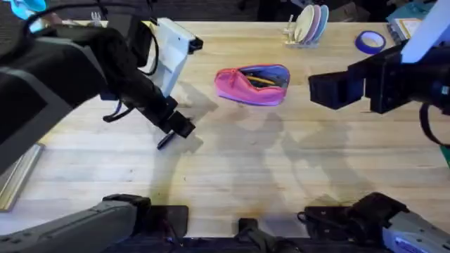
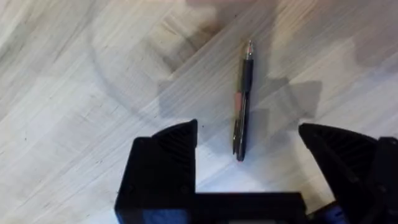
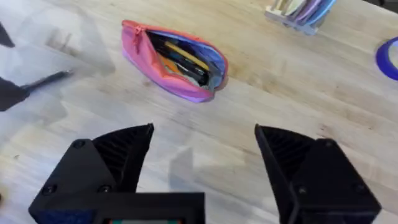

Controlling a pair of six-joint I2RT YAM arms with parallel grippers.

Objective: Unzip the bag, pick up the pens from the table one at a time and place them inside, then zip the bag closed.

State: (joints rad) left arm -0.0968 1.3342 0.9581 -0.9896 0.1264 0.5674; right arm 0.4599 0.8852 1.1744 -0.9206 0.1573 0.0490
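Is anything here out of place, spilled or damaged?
Nothing stands out. The bag lies unzipped on the table with pens already inside. One black pen lies flat and intact under the open left gripper. The right gripper is open and empty.

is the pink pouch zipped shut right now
No, the bag lies on the table with its zipper open, showing blue lining and items already inside.

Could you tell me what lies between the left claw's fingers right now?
The left wrist view shows the black pen lying on the table between the open left claw fingers, ungrasped.
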